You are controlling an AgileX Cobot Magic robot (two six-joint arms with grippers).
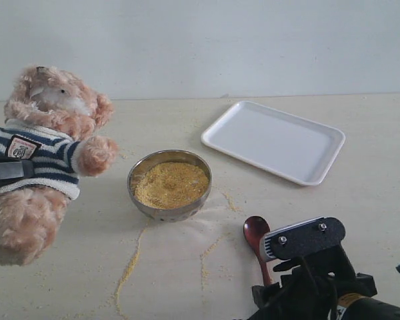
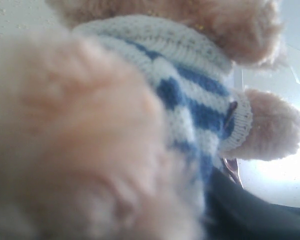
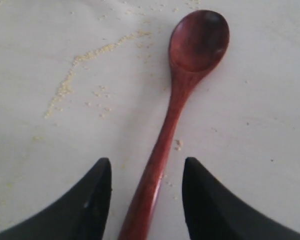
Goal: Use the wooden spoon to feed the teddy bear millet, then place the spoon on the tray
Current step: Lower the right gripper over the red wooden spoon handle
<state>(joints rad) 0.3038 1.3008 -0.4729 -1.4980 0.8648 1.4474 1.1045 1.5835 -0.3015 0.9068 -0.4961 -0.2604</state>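
The pale cream matte table (image 1: 360, 200) fills the scene. At its left edge sits the teddy bear (image 1: 50, 120), a fluffy light-brown plush toy with a pale muzzle, leaning back in a ribbed knit shirt of navy and white stripes. The small pale chest badge (image 1: 22, 147) has a dark outline, and any writing on it is too small to read. The left gripper (image 1: 1, 172) clasps the bear's middle: one flat dark grey finger (image 1: 15, 169) presses across the shirt, while the other finger is hidden behind the body. The left wrist view is filled with blurred fur and knit.

Back right lies the flat white rectangular plastic tray (image 1: 320, 175), with rounded corners and a low rim, set at an angle and well apart from the bear. The black right gripper (image 3: 146, 200) is low at the front right, with its two tapered fingers (image 3: 92, 200) spread to either side of the spoon's handle and not touching it.

In the middle stands a round shiny metal bowl (image 1: 170, 212), just beside the bear's paw, filled with fine yellow millet (image 1: 170, 183). Thin grainy trails (image 1: 129, 263) are scattered on the table in front. The small dark reddish-brown wooden spoon (image 1: 256, 233) lies flat near the bowl's front right, its smooth oval bowl facing up and its slim handle running in between the fingers
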